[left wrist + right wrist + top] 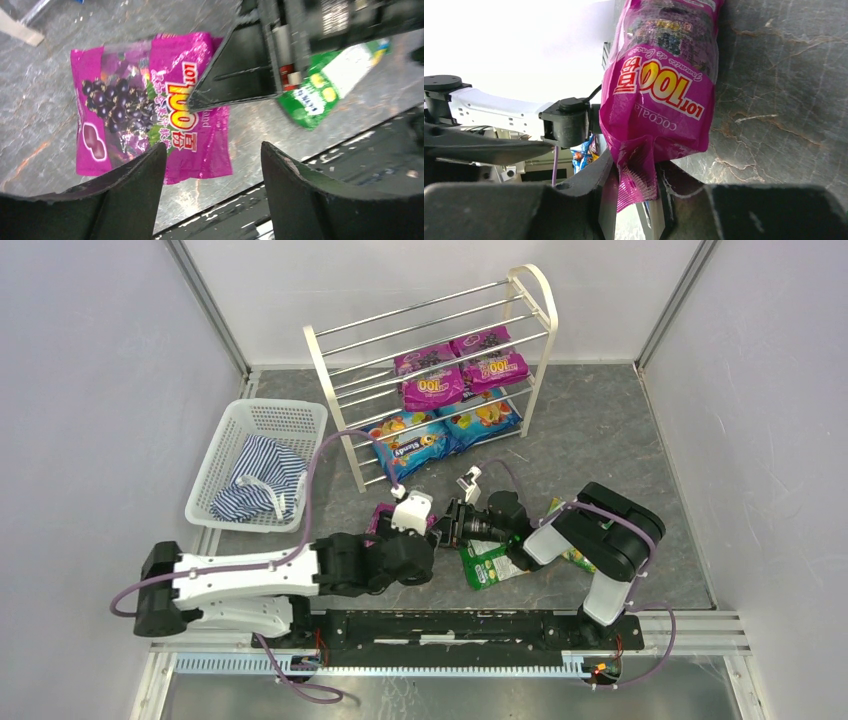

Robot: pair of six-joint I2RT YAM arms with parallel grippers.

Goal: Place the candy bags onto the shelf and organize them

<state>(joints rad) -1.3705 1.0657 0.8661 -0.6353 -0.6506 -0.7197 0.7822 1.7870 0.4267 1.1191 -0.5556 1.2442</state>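
Above the table (620, 440) before the shelf (333, 405), the magenta grape candy bag (659, 100) is held up. The right gripper (636, 175) pinches its edge seam. The left gripper (212, 155) hovers above it, spread and empty.

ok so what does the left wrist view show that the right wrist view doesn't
Only left wrist: the green bag lying on the table, and the left fingers open and empty. Only right wrist: the right fingers pinching the edge of the magenta bag, the left arm beyond. Both: that magenta bag with its grape picture.
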